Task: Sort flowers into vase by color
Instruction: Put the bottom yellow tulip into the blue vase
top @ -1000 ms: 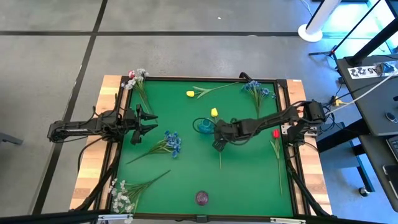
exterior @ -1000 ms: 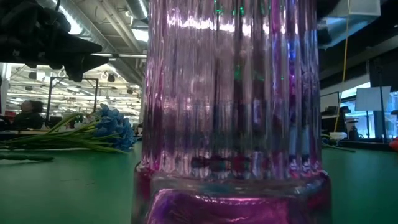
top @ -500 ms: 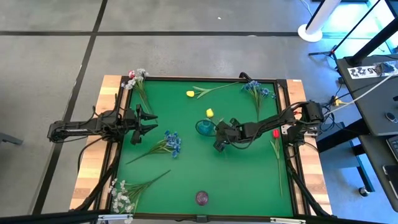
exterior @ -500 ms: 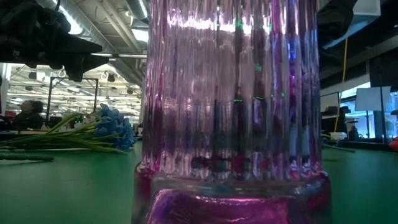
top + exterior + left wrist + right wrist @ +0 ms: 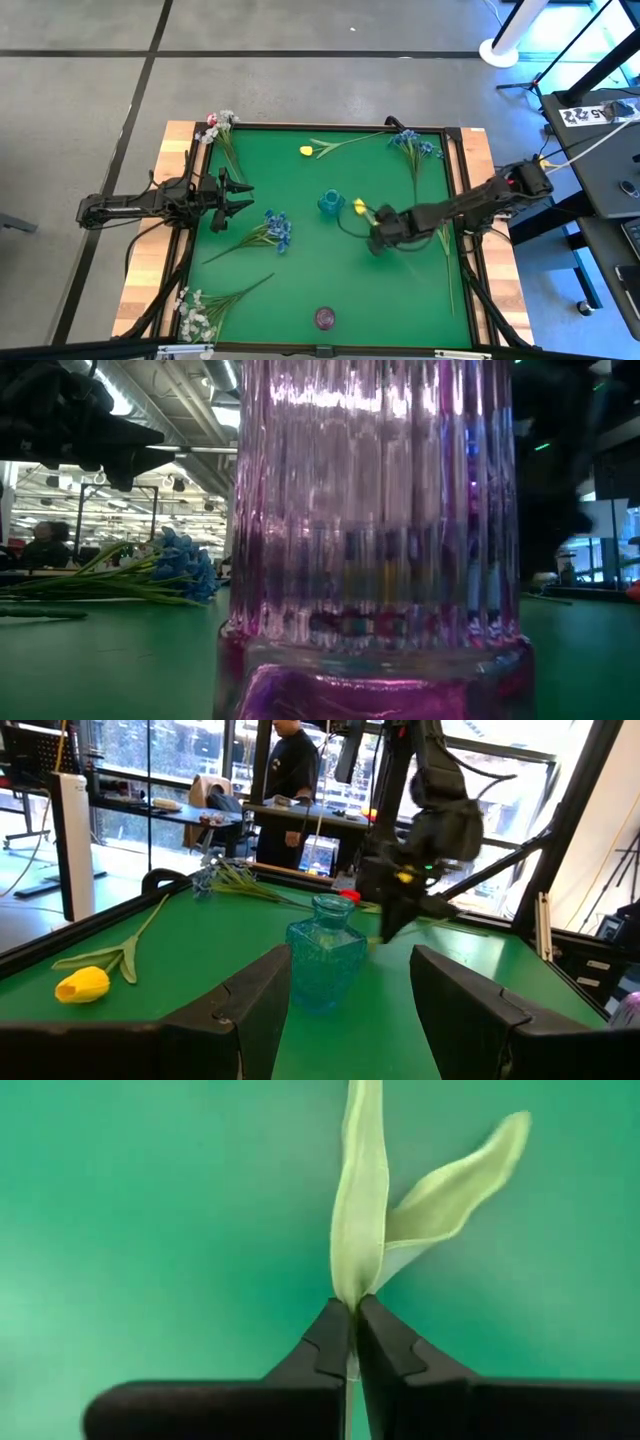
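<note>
The right pincer (image 5: 378,238) is over the middle of the green bench (image 5: 300,290), just beside the small blue vase (image 5: 331,204), with its fingers (image 5: 335,1342) pressed together on the thin stem of a yellow tulip (image 5: 360,207). The right wrist view shows the two dark fingertips pinching the stem just below its pale green leaves (image 5: 365,1200). The yellow bud sits close to the blue vase, on the side nearer the right arm.

The left pincer (image 5: 240,194) hangs over the left side of the bench with its fingers (image 5: 255,1000) apart and nothing between them; in its wrist view the blue vase stands ahead of it.

Counted from above, seven flowers show. Two are yellow tulips: the one being held and a second yellow tulip (image 5: 307,151) lying near the far edge. Two are blue clusters: one blue bunch (image 5: 277,231) lies left of centre and another blue bunch (image 5: 412,143) lies at the far right corner. Two are white sprays: one white spray (image 5: 222,123) at the far left corner and another white spray (image 5: 195,314) at the near left corner. One red tulip (image 5: 443,237) lies along the right edge, partly hidden by the right arm.

There are two vases: the blue one and a pink ribbed glass vase (image 5: 324,318) near the front edge, which fills the low view.
</note>
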Motion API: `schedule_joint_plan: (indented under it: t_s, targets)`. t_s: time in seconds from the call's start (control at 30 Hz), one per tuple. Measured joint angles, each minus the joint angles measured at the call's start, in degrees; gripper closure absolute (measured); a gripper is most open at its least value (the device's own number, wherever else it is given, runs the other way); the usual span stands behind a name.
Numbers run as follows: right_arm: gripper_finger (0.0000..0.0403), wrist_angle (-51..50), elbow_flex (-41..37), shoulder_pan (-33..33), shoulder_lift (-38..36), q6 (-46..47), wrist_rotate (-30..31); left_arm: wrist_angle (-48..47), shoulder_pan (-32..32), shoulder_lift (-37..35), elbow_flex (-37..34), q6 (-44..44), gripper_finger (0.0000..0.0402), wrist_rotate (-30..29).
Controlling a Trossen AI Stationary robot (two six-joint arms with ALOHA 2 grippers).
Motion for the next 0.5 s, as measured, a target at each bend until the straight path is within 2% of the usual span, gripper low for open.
schedule_joint_plan:
  t_s: [0.07, 0.17, 0.33, 0.5]
  targets:
    - [0.0374, -1.0, 0.0, 2.5, 0.1, -1.1, -3.4, 0.0, 0.0, 0.0, 0.0, 0.0, 0.02, 0.0]
    - [0.0341, -1.2, 0.0, 5.4, 1.3, -5.1, -4.9, 0.0, 0.0, 0.0, 0.0, 0.0, 0.02, 0.0]
    - [0.0256, -0.8, 0.1, 6.8, 2.5, -8.1, -7.6, 0.0, 0.0, 0.0, 0.0, 0.0, 0.02, 0.0]
    - [0.0189, 1.8, 1.2, 6.7, 2.5, -9.9, 1.4, 0.0, 0.0, 0.0, 0.0, 0.0, 0.02, 0.0]
